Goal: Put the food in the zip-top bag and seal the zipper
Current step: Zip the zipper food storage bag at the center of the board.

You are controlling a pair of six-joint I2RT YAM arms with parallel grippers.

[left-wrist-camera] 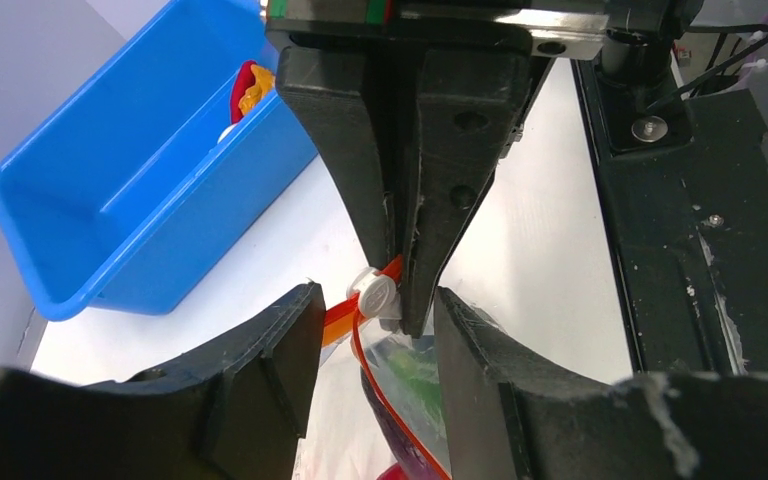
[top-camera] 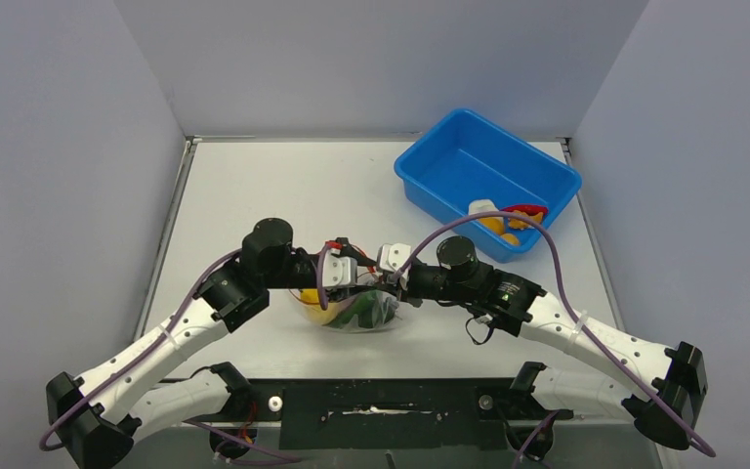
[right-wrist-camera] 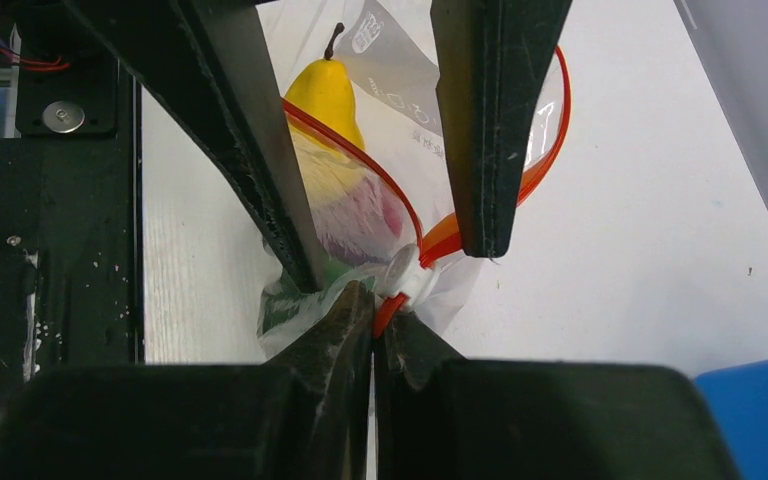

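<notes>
The right gripper (right-wrist-camera: 375, 305) was clenched on the thin red-orange zipper (right-wrist-camera: 550, 150) of the clear, crinkly zip-top bag (top-camera: 356, 315). Its two black fingers were pressed together with no gap, and the strip was pinched just beside the small white plastic slider (right-wrist-camera: 405, 272).

The left gripper (left-wrist-camera: 378, 298) faced it from the other side with its jaws partly open. One finger stood on each side of the slider and the bag's mouth, and neither gripped anything. In the right wrist view one of those fingers lay against the bag's wall. Whether the other touched the strip could not be told.

The bag sat on the white table (top-camera: 273, 186) between the two arms, with its mouth not yet fully shut. Inside it were a yellow toy pear (right-wrist-camera: 325, 100), a purple piece (right-wrist-camera: 365, 215) and some green pieces (left-wrist-camera: 415, 375).

Well apart, at the far right of the table, a blue plastic tub (top-camera: 454, 166) held a white piece (top-camera: 481, 207), a red piece (top-camera: 525, 209) and an orange piece (top-camera: 493, 225).
</notes>
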